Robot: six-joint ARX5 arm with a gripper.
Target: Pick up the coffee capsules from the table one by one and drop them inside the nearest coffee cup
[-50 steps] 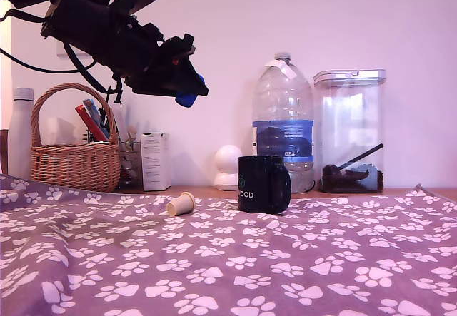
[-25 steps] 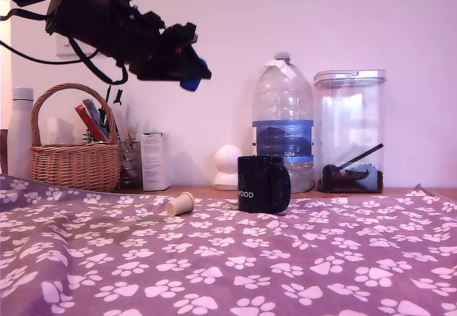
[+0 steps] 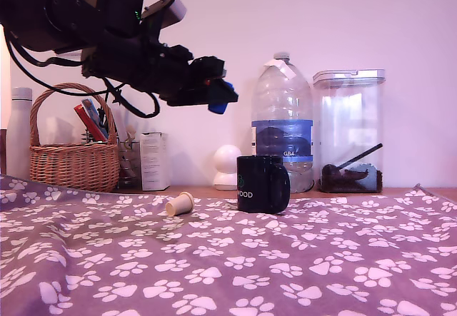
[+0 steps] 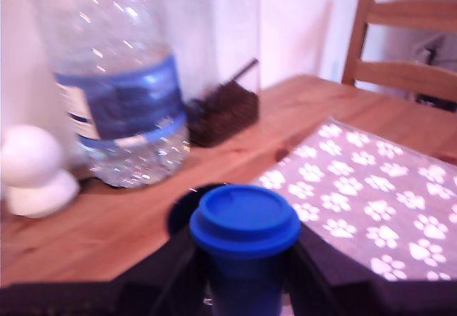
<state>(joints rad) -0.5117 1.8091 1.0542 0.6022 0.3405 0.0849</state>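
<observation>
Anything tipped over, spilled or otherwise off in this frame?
Only the beige capsule stands out: it lies on its side on the paw-print cloth, to the exterior view's left of the upright black mug. The tool holds the blue capsule aloft. No spill shows.

The gripper (image 3: 218,96) holds the blue capsule (image 3: 220,102) high above the table (image 3: 300,259), up-left of the black mug (image 3: 263,184)

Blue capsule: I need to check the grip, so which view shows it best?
The wrist view: the blue capsule fills the foreground, clamped between the dark fingers, flanged end toward the camera. The exterior view shows only a blue sliver at the gripper tip.
</observation>
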